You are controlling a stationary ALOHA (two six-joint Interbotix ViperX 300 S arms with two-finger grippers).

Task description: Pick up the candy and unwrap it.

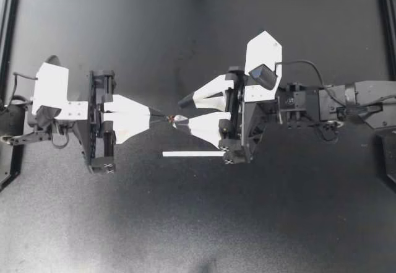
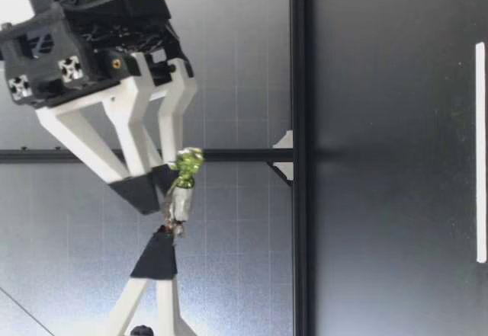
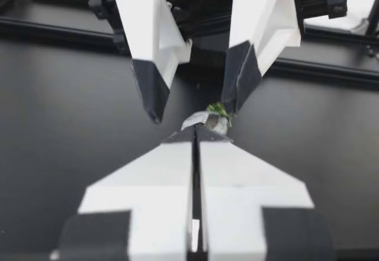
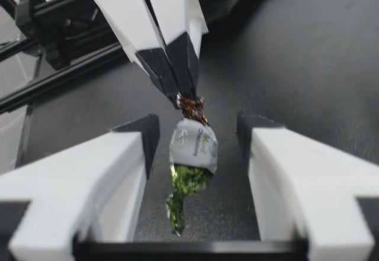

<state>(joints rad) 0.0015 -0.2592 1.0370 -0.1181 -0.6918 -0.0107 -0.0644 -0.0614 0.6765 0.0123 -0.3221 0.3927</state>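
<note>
Currently aloft: candy (image 1: 176,119) hangs clear of the counter (image 1: 198,223), between the two arms, mid-workspace. My left end effector (image 1: 162,116) is pressed together, pinching the brownish twisted end of the wrapper; the whole sweet hangs off that one pinch. My right end effector (image 1: 180,112) is spread, a finger on either side of the silver body, neither seen touching it in the right wrist view. Green foil tail (image 4: 177,205) is free and points back toward the right wrist.

Handling, as judged:
- Very light and small.
- Foil thin and crinkly, likely slick and easy to tear.
- Body probably firm enough for a modest squeeze; too much may pop it sideways.
- Best hold looks to be the free green tail, or the body just beside it, so a pull against the left pinch untwists the wrap.

White strip (image 1: 193,154) lies on the counter near the right arm; seems unrelated.
</note>
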